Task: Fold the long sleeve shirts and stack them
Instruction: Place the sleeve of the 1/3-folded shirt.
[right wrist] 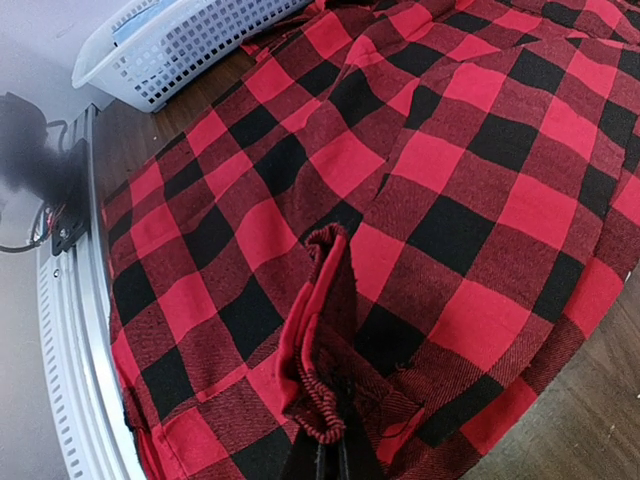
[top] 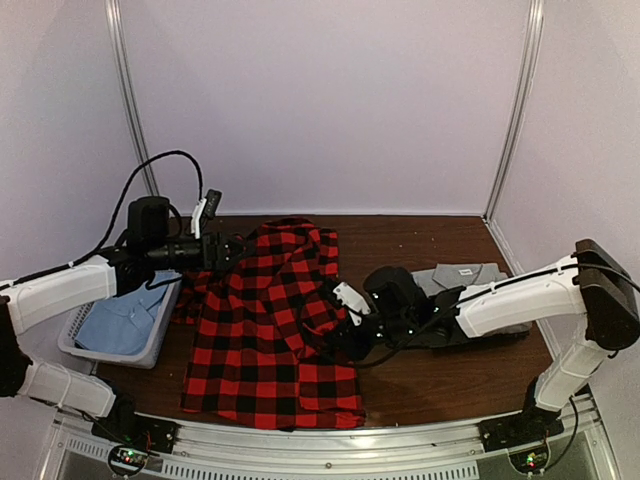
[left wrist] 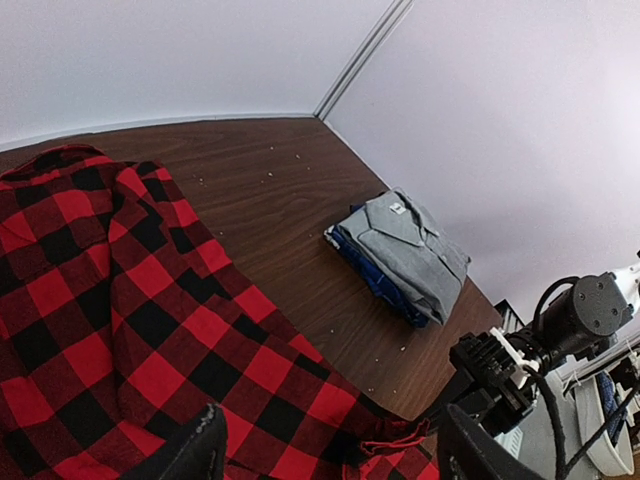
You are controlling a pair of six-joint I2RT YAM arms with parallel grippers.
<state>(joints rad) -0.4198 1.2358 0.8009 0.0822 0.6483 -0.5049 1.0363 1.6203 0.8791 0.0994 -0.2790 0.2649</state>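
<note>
The grey shirt looks done. It lies folded, collar up, at the right of the table, on top of a folded blue one, so a stack is started. The flannel isn't folded yet. It's spread over the middle of the table, from the near edge toward the far side, with its far left part bunched beside the basket at the left. A blue garment sits in that basket, so I'd guess there's more to do after this one.

The right gripper is clenched on a pinch of the flannel on its right side, the cloth drawn up into a small ridge between the jaws. The left gripper hangs over the flannel's far left part, jaws spread wide, nothing in them.

The flannel is red-and-black check, thick-looking and wrinkled down the middle. I can't make out any lettering on it from here. I'd say what's left is folding it and setting it on the grey shirt.
</note>
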